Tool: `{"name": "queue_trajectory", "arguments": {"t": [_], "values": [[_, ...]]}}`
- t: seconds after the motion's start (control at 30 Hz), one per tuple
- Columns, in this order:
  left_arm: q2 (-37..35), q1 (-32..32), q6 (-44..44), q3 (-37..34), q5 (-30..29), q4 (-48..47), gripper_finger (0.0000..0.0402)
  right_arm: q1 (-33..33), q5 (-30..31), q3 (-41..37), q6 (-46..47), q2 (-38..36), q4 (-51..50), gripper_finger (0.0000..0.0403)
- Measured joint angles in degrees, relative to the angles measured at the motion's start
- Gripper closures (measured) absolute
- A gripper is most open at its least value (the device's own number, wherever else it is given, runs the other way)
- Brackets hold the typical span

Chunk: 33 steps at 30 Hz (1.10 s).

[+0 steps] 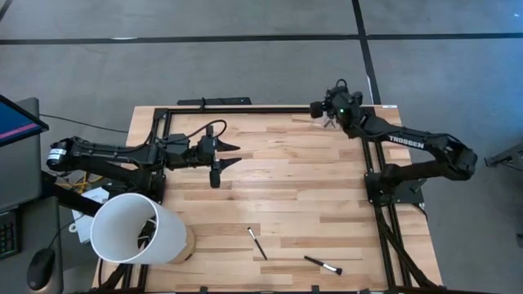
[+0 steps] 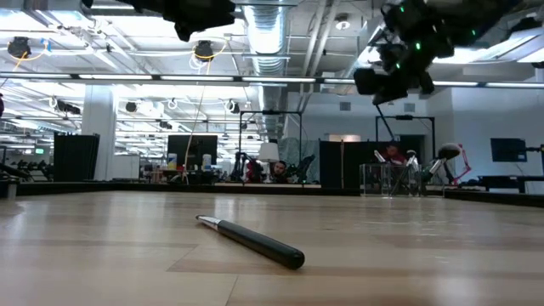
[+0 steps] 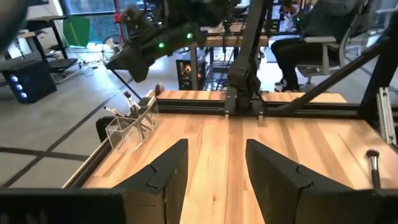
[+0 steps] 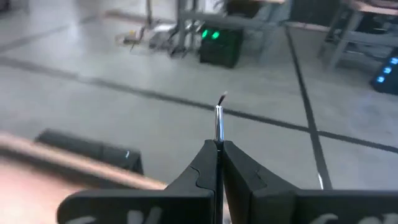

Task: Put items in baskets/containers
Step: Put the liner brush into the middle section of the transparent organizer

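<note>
Right arm is stretched out toward the far right corner of the table, elbow bent back near its base. The right claw is up in the air, pinched shut on a thin makeup brush w/ the silvery end sticking out past the tips. In the high view it sits right above the clear holder, which stands at that far corner near the table's black frame. The holder already has a few brushes standing in it, leaning diff ways.

Left arm reaches out roughly level from the left side, and the left claw hovers over the far-left part of the table, fingers spread apart w/ nothing between them.

Two more brushes lie flat near the front edge: one dark-handled brush around the middle, and another brush a bit further right, closer to the edge, well apart from the holder. The low view shows one of them lying on the wood.

Big white tub sits upright at the front-left corner.
</note>
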Motion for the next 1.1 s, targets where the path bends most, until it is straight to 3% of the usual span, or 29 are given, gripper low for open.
{"name": "queue_trajectory", "arguments": {"t": [0.2, 0.37, 0.6, 1.1], "values": [[0.0, 0.2, -0.7, 0.0, 0.1, 0.0, 0.0244, -5.9, -0.8, -9.6, 0.4, 0.0, 15.5, 0.04], [0.0, 0.8, 0.2, 0.0, 0.1, 1.3, 0.0244, -9.9, -6.2, -14.7, 0.0, 0.0, 25.6, 0.04], [0.0, 2.5, 0.4, 0.0, 0.1, 2.0, 0.0244, -13.9, -11.0, -16.1, 1.6, 2.7, 26.7, 0.04], [0.7, 2.5, 0.4, 0.0, 0.2, 2.2, 0.0244, -13.9, -11.0, -16.2, 4.6, 16.6, 32.7, 0.0396]]}}
